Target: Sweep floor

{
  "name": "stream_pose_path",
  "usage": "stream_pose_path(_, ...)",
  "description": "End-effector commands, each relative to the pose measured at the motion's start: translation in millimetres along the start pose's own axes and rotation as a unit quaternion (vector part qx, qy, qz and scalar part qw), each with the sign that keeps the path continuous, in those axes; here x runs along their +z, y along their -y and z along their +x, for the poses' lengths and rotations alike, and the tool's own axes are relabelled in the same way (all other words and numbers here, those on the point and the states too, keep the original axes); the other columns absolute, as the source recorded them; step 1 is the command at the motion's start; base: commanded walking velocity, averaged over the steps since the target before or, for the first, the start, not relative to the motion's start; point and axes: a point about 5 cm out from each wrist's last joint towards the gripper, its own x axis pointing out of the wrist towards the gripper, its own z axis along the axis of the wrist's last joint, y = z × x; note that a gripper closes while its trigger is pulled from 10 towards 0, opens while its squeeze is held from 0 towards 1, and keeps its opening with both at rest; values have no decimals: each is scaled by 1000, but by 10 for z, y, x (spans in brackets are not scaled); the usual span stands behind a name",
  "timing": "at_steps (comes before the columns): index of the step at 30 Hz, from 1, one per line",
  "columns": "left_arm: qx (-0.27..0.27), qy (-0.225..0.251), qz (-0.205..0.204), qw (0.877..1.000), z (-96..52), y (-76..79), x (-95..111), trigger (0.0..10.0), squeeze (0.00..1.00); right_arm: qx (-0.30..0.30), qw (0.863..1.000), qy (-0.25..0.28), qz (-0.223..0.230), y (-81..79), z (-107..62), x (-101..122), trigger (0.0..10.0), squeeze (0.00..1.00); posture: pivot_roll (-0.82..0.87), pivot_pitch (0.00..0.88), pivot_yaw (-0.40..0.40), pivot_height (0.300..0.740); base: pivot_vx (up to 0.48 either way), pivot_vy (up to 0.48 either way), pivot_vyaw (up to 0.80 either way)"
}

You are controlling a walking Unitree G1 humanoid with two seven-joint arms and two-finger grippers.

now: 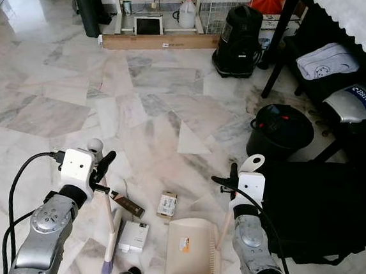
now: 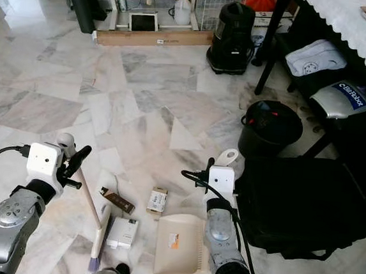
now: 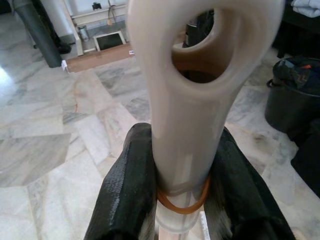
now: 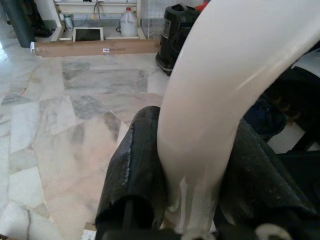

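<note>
A: Why does the left gripper point(image 1: 103, 172) hold the brush point(image 1: 110, 233) so high?
B: Its jaws are clamped on the handle's top so the bristles reach the marble floor point(image 1: 142, 95), near the litter: a brown wrapper point(image 1: 128, 204), a small carton point(image 1: 167, 203) and a white box point(image 1: 133, 236).
A: And the right gripper point(image 1: 232, 180)?
B: Its jaws are closed on the dustpan point(image 1: 189, 248) handle, keeping the pan flat just right of the litter, ready to receive it.

Head stereo pair: mounted high, facing forward and down at the marble floor point(image 1: 141, 101); both eyes share the black bin point(image 2: 270, 128) and both arms. Wrist views: set close behind each hand, looking along the fingers point(image 3: 127, 185) past a held white handle point(image 4: 220, 100) toward the same far cardboard box point(image 3: 97, 56).
</note>
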Motion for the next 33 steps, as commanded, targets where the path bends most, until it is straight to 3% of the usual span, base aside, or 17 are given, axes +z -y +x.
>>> stream_pose_path(1,-8,-16,-16,1000,-1,21,-64,10000,0,12,999,-32,0,-42,-78,-127,10000,0,175,202,24,740,0,0,0)
stream_pose_path(12,-44,-49,-42,997,-17,100,-156,10000,0,17,999,-36,2,-55,-68,-125,10000,0,174,204,24,740,0,0,0)
stream_pose_path(15,-49,-54,-67,995,-23,111,-171,10000,0,18,999,-36,2,-57,-66,-124,10000,0,173,205,24,740,0,0,0)
stream_pose_path(18,-42,-45,-103,993,-10,79,-141,10000,0,19,999,-37,2,-60,-65,-124,10000,0,171,204,23,740,0,0,0)
stream_pose_path(23,-46,-40,-106,992,5,60,-100,10000,0,20,999,-41,0,-57,-66,-135,10000,0,173,203,22,740,0,0,0)
stream_pose_path(33,-69,-3,-163,984,66,78,110,10000,0,20,999,-44,-3,-54,-65,-142,10000,0,171,202,21,740,0,0,0)
